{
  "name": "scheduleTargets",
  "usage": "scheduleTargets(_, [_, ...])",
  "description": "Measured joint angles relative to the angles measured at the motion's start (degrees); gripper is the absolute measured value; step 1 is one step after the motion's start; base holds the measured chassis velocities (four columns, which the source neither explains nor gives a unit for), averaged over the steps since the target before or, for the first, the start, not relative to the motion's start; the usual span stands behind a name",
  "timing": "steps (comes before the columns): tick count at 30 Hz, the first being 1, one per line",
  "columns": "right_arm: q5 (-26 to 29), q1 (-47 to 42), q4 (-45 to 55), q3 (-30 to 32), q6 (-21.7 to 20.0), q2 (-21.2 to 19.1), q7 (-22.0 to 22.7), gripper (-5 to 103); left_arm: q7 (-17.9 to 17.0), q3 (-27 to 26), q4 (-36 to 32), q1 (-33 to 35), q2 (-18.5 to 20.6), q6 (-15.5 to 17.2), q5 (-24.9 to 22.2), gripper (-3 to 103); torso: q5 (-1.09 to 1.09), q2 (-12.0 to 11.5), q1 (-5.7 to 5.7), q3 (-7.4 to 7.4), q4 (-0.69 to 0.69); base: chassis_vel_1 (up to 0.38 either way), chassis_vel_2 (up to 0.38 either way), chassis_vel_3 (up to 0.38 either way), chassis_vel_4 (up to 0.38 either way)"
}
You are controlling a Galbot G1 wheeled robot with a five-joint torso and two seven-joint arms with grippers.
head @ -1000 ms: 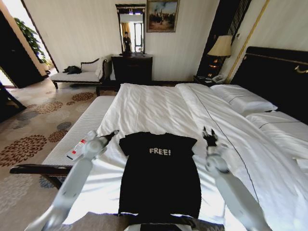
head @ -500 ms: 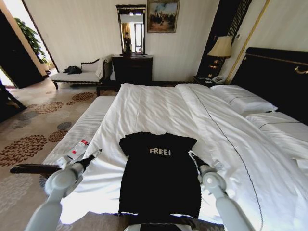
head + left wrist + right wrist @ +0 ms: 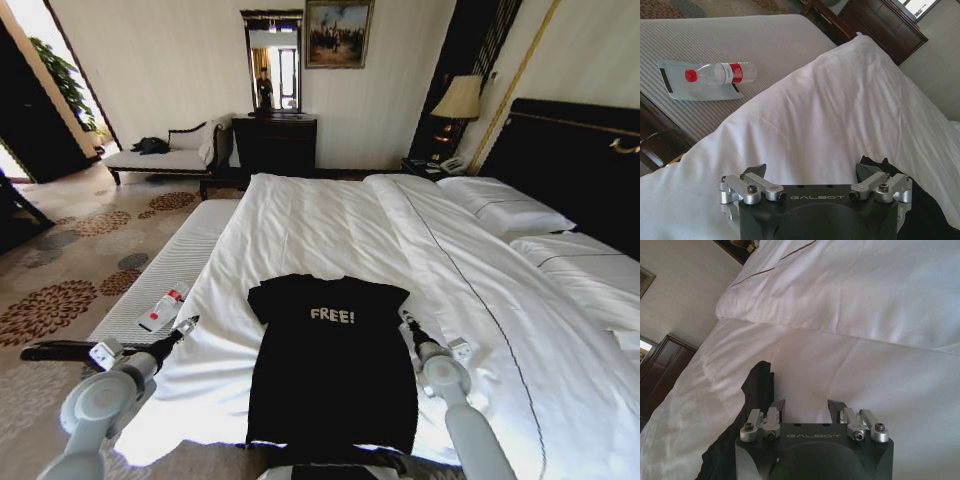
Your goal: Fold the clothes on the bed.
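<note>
The black T-shirt (image 3: pixel 330 370) with white "FREE!" lettering lies flat, chest up, on the white duvet of the bed (image 3: pixel 320 220), near its foot. My left gripper (image 3: pixel 184 327) hovers open over the duvet's left edge, a little way left of the shirt. In the left wrist view the left gripper (image 3: pixel 810 172) has its fingers wide apart, with black cloth (image 3: pixel 932 215) off to one side. My right gripper (image 3: pixel 408 325) is open just off the shirt's right edge, below the sleeve. The right wrist view shows the right gripper (image 3: pixel 806 409) over white duvet, with the shirt's sleeve (image 3: pixel 757 385) beside one finger.
A padded bench (image 3: pixel 165 270) runs along the bed's left side, carrying a water bottle (image 3: pixel 720 74) on a small tray. Pillows (image 3: pixel 505 205) and a dark headboard (image 3: pixel 580 150) are at the right. A chaise (image 3: pixel 160 155), dresser (image 3: pixel 275 140) and lamp (image 3: pixel 460 97) stand at the far wall.
Both arms have moved, the right one lower. The left gripper moved from the shirt's left sleeve out to the duvet's edge; the right dropped from beyond the right sleeve to the shirt's side.
</note>
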Motion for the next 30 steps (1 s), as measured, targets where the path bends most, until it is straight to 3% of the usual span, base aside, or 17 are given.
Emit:
scheduleTargets(4, [0.2, 0.1, -0.4, -0.2, -0.1, 0.5, 0.0, 41, -0.1, 0.2, 0.1, -0.3, 0.0, 0.0, 0.0, 100, 0.00, 0.0, 0.01, 0.00, 0.01, 0.000, 0.000, 0.000, 0.000])
scheduleTargets(8, [0.2, 0.1, -0.8, -0.6, -0.2, 1.1, 0.1, 36, -0.2, 0.2, 0.2, -0.5, 0.2, 0.0, -0.1, 100, 0.00, 0.0, 0.00, 0.00, 0.01, 0.000, 0.000, 0.000, 0.000])
scheduleTargets(13, [-0.2, 0.3, -1.3, -1.4, -0.3, 1.7, 0.1, 39, -0.3, 0.0, 0.6, -0.6, 0.4, 0.0, -0.2, 100, 0.00, 0.0, 0.00, 0.00, 0.01, 0.000, 0.000, 0.000, 0.000])
scheduleTargets(16, [-0.9, 0.9, -1.9, -2.1, -0.3, 2.1, 0.0, 30, -0.4, 0.0, 1.1, -0.8, 0.5, 0.0, -0.2, 100, 0.00, 0.0, 0.00, 0.00, 0.01, 0.000, 0.000, 0.000, 0.000])
scheduleTargets(25, [-1.8, 2.5, -3.6, -2.6, 0.0, 2.4, -0.3, 23, -0.4, 0.1, 2.3, -1.5, 0.9, 0.0, -0.2, 100, 0.00, 0.0, 0.01, 0.00, 0.01, 0.000, 0.000, 0.000, 0.000])
scheduleTargets(28, [-1.9, 3.0, -3.8, -2.7, 0.3, 2.5, -0.3, 8, -0.4, 0.3, 2.8, -1.8, 1.0, 0.0, -0.1, 100, 0.00, 0.0, 0.01, 0.00, 0.01, 0.000, 0.000, 0.000, 0.000])
scheduleTargets(30, [-1.9, 3.1, -3.8, -2.7, 0.3, 2.6, -0.3, 8, -0.4, 0.4, 3.0, -1.9, 1.0, 0.0, -0.1, 100, 0.00, 0.0, 0.01, 0.00, 0.01, 0.000, 0.000, 0.000, 0.000])
